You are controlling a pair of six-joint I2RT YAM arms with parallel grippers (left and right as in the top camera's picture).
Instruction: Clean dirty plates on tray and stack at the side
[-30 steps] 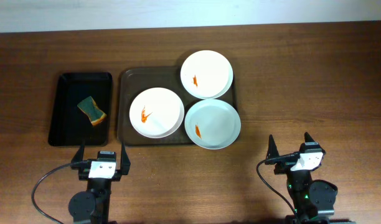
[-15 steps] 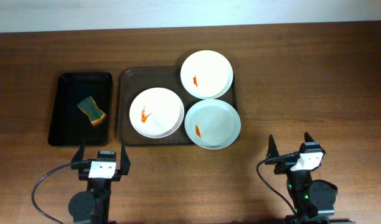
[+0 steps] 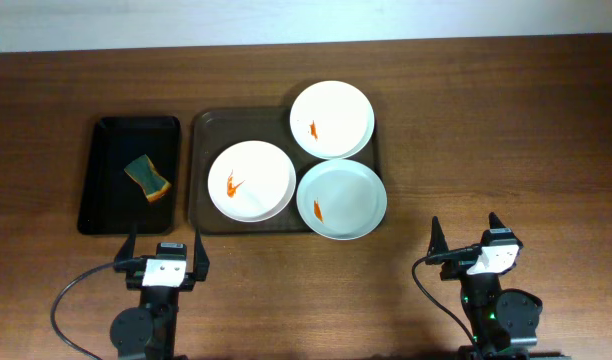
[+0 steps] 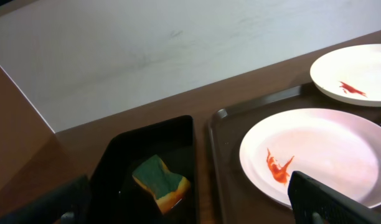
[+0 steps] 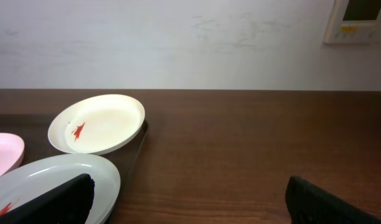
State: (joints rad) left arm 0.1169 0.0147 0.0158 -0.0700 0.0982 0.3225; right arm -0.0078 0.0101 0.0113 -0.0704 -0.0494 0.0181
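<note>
Three smeared plates (image 3: 251, 180) sit on the tray (image 3: 200, 140). The left claw (image 3: 163, 243) and right claw (image 3: 465, 226) gape wide, empty.

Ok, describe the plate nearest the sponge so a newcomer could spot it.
Find the dark brown tray mid-table. Of its three white plates, it is the leftmost plate, on the side facing the black tray with the sponge. Unlike the other two, it lies wholly inside the rim, and its smear is the largest.
</note>
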